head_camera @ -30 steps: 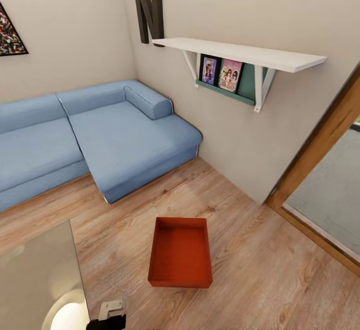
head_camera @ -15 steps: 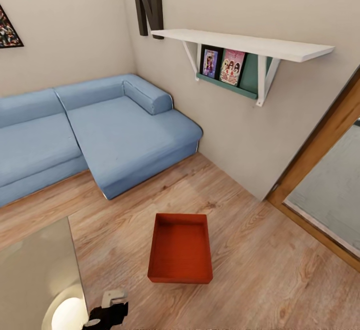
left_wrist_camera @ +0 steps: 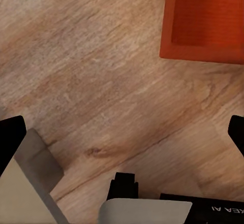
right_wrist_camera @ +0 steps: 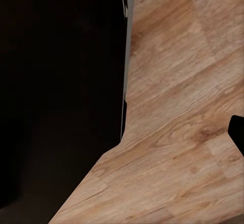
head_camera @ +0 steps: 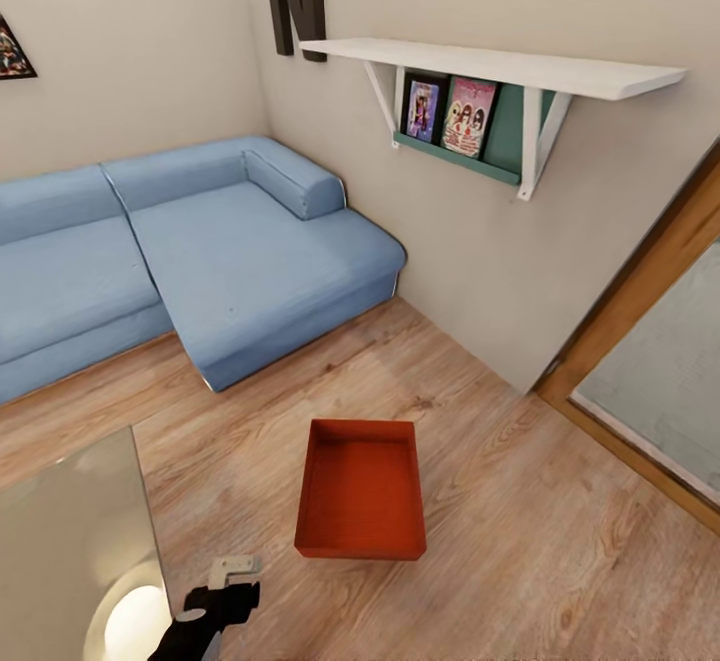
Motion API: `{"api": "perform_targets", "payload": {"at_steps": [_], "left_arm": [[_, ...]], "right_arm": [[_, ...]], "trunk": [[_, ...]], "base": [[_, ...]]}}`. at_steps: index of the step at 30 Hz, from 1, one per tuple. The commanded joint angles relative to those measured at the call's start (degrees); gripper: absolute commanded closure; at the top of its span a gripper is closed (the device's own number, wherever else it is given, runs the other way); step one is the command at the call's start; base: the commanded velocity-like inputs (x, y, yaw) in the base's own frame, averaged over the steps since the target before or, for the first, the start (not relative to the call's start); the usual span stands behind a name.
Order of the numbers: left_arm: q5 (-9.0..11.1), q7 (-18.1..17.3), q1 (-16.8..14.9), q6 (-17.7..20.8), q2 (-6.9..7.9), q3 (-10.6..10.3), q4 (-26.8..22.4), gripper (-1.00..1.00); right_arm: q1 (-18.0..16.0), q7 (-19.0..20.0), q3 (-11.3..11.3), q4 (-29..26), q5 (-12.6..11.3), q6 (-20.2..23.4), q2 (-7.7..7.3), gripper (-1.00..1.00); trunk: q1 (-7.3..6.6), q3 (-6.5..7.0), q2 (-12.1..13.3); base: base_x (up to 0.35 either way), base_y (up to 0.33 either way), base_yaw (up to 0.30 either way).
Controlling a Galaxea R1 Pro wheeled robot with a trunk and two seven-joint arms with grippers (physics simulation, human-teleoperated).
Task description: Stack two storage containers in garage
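Note:
One orange-red storage container [head_camera: 361,489] lies empty on the light wood plank floor of the living room, a little ahead of me. My left gripper [head_camera: 222,601] hangs low at the near edge of the head view, to the left of the container and short of it. In the left wrist view the container [left_wrist_camera: 203,21] fills one corner, and the left gripper [left_wrist_camera: 122,132] is open, its dark fingertips [left_wrist_camera: 10,135] at opposite edges with only floor between them. In the right wrist view one fingertip [right_wrist_camera: 237,130] of the right gripper sits at the frame's edge over wood floor, beside my own dark body.
A blue corner sofa [head_camera: 200,251] stands beyond the container at the left. A white wall shelf [head_camera: 500,71] holds pictures above. A wood-framed glass door [head_camera: 640,341] is at the right. A glass table top [head_camera: 70,541] lies close at my left.
The whole head view has shifted as the camera moved nearer. My left arm reaches further into the picture. The container rests in the same spot on the floor.

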Motion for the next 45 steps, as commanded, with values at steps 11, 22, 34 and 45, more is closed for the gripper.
{"api": "perform_targets", "payload": {"at_steps": [11, 22, 34, 45], "left_arm": [[0.3, 0.5, 0.0, 0.4, 0.02, -0.3, -0.4, -1.0], [0.3, 0.5, 0.0, 0.4, 0.05, -0.3, -0.6, -1.0], [0.3, 0.5, 0.0, 0.3, 0.07, -0.3, -0.7, -1.0], [0.3, 0.6, 0.0, -0.2, 0.02, -0.2, -0.7, -1.0]], "right_arm": [[-0.1, -0.2, 0.5, 0.1, -0.2, -0.3, 0.0, -1.0], [-0.1, -0.2, 0.5, 0.1, -0.2, -0.3, 0.0, -1.0], [-0.1, -0.1, 0.5, 0.0, -0.2, -0.3, -0.38, -1.0], [-0.1, 0.0, 0.5, 0.0, -0.2, -0.3, -0.52, -1.0]], "trunk": [[2.42, -3.02, -4.5], [4.84, -6.0, -8.9], [7.47, -8.65, -13.7], [7.69, -8.83, -14.1]], "base": [[0.0, 0.0, 0.0], [0.0, 0.0, 0.0], [0.0, 0.0, 0.006], [0.0, 0.0, 0.0]]}}
